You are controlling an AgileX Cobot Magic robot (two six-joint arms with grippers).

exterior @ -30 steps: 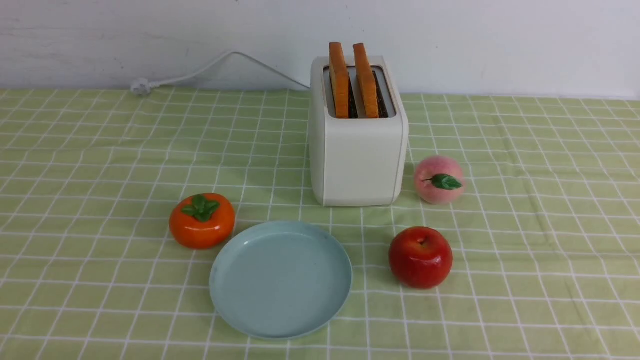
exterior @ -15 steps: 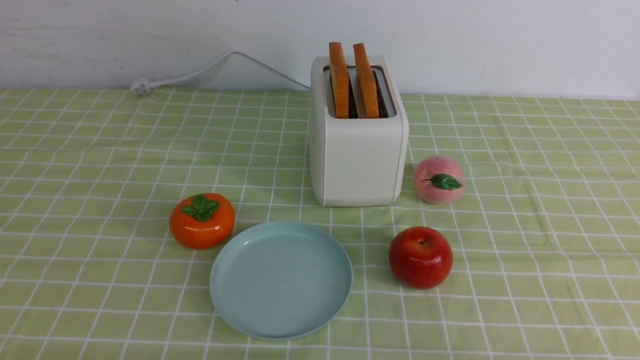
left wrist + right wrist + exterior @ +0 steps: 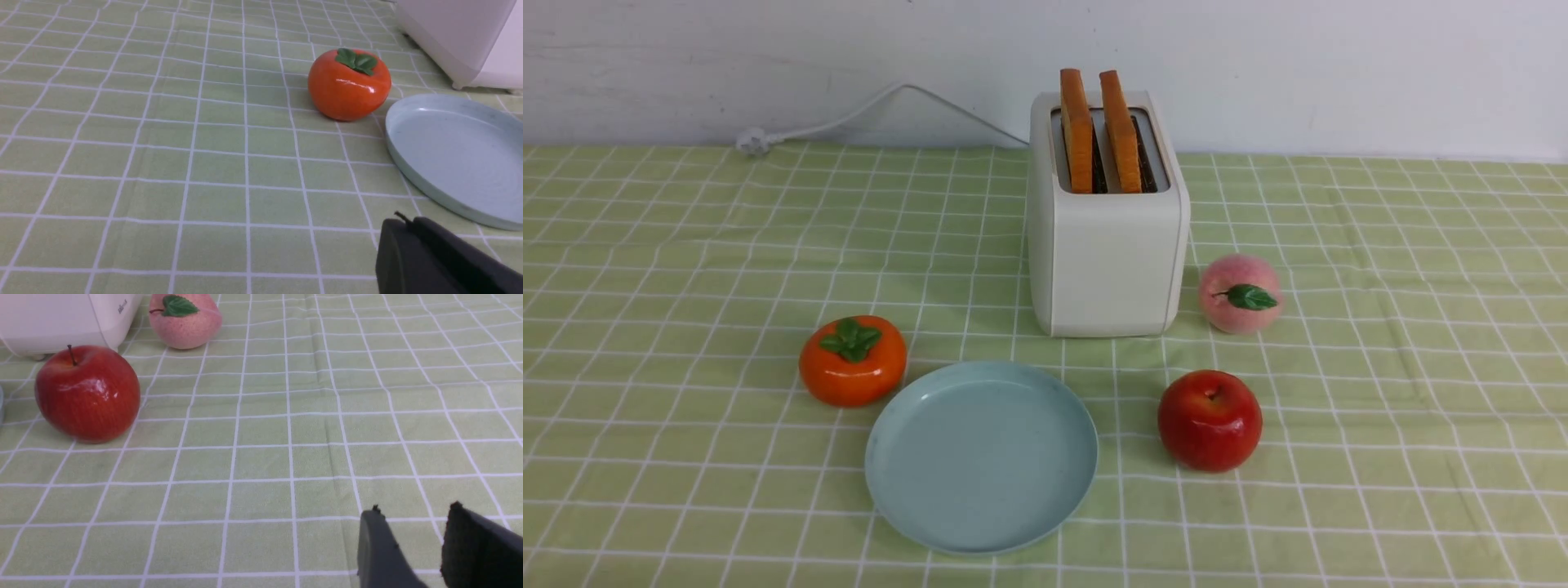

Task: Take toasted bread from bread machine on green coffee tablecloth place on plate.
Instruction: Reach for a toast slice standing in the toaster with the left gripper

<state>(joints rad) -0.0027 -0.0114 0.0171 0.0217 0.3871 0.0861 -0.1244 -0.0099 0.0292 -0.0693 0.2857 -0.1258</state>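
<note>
Two slices of toasted bread (image 3: pixel 1078 131) (image 3: pixel 1121 131) stand upright in the slots of the cream-white bread machine (image 3: pixel 1107 253) at the middle back of the green coffee tablecloth (image 3: pixel 686 269). The pale blue plate (image 3: pixel 915 465) lies empty in front of it, and its edge shows in the left wrist view (image 3: pixel 412 179). No arm shows in the front view. My left gripper (image 3: pixel 408 222) is shut and empty, low over the cloth near the plate's rim. My right gripper (image 3: pixel 412 512) is open and empty over bare cloth, to the right of the apple.
An orange persimmon (image 3: pixel 853 360) sits left of the plate, a red apple (image 3: pixel 1210 420) right of it, and a pink peach (image 3: pixel 1240 293) beside the bread machine's right side. The white cord (image 3: pixel 849 114) and plug lie at the back left by the wall.
</note>
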